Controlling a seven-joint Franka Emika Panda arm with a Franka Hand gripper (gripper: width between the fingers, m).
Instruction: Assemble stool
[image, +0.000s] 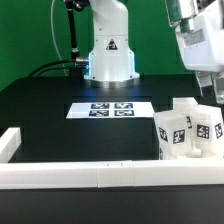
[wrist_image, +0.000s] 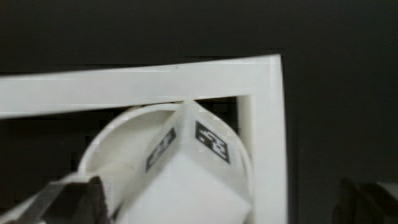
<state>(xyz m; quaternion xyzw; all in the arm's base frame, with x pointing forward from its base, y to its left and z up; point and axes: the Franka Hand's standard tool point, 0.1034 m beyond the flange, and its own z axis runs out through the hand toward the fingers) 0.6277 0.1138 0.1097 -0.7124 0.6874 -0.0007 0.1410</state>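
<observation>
Gripper (image: 212, 92) is hovering above the tagged stool legs (image: 190, 132) clustered inside the border rail (image: 80, 176) corner; it is open.

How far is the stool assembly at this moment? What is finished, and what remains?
Done: nothing clearly. The tagged legs and the round seat are bunched in the corner of the border rails. Whether any leg is already fixed cannot be told. In hand: nothing. The gripper hangs open above the parts. Left: probably joining most or all of the legs to the seat.
</observation>
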